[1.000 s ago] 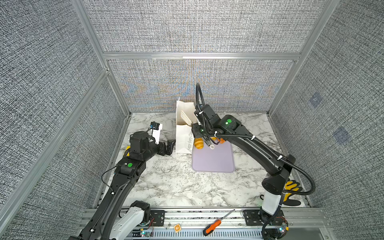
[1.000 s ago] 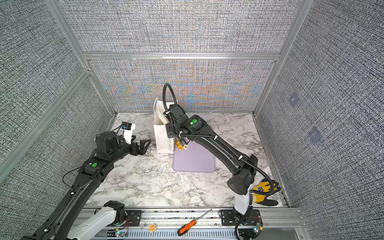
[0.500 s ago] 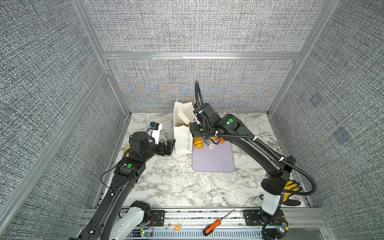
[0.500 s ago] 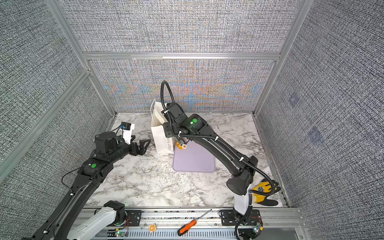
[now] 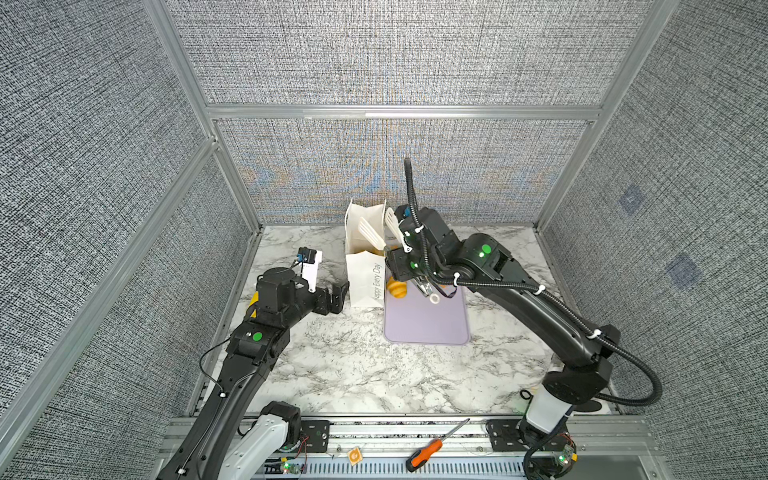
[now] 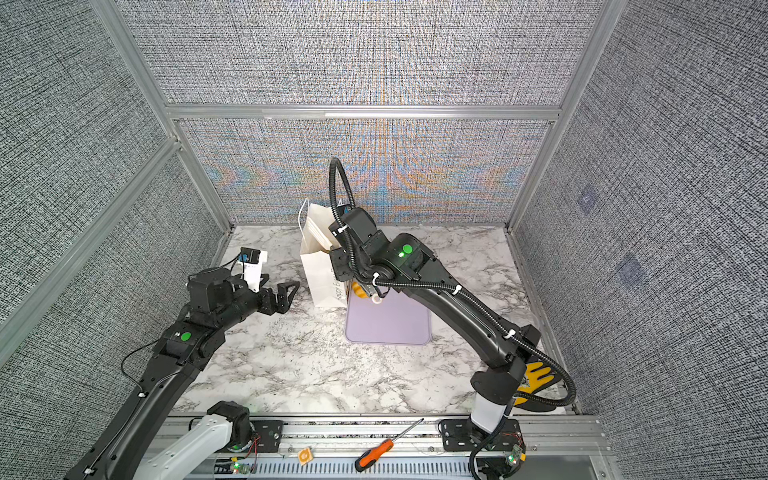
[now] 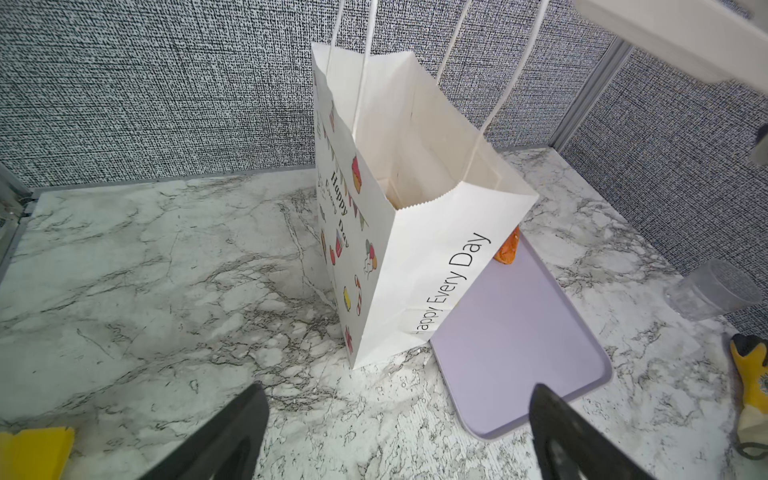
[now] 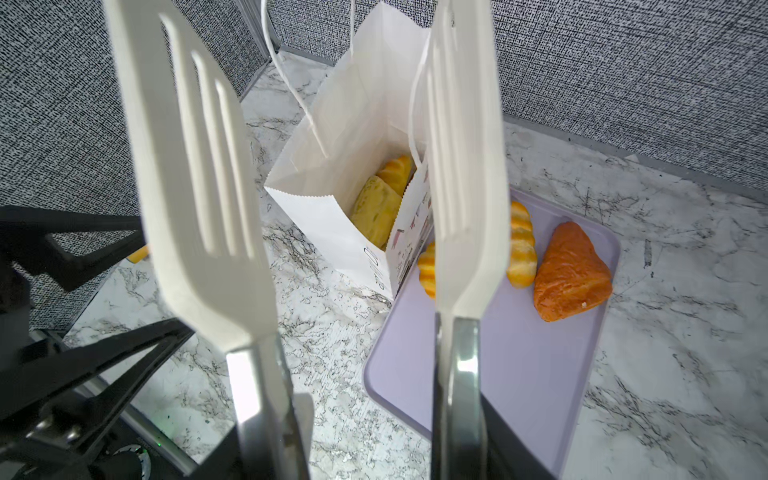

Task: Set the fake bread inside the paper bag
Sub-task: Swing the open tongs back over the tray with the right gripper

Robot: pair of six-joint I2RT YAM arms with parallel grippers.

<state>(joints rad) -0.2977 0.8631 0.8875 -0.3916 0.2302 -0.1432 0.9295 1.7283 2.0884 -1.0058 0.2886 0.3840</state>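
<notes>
The white marble table (image 5: 353, 374) is carrying everything. On it the paper bag (image 5: 365, 276) is standing upright and open, its corner at the edge of the flat lilac tray (image 5: 426, 328). The right gripper (image 5: 398, 258) is clamping the steel handles of the white slotted tongs (image 8: 199, 174), whose 2 blades are standing apart and empty near the mouth of the bag. The left gripper (image 5: 340, 293) is waiting wide open, holding nothing, near the other side of the bag and apart from it. Of the fake bread, 2 pieces are lying inside the bag, a rectangular puff (image 8: 376, 212) and a bagged croissant (image 8: 397, 168). 3 pieces are lying on the tray: a dark croissant (image 8: 571, 272), a golden croissant (image 8: 521, 245) just beside it, and a half-hidden golden piece (image 8: 427, 270) close to the bag wall. I am judging that the work is standing between 2 transfers. The next move is calling for the tongs to go down over 1 tray piece and squeeze it firmly without pushing the light bag. Only the right wrist view is showing the bag's contents and all 3 tray pieces. In both top views the arm is covering most of them. The left wrist view is adding the printed broad face, a clear plastic cup (image 7: 712, 289) and a yellow glove (image 7: 752, 374).
</notes>
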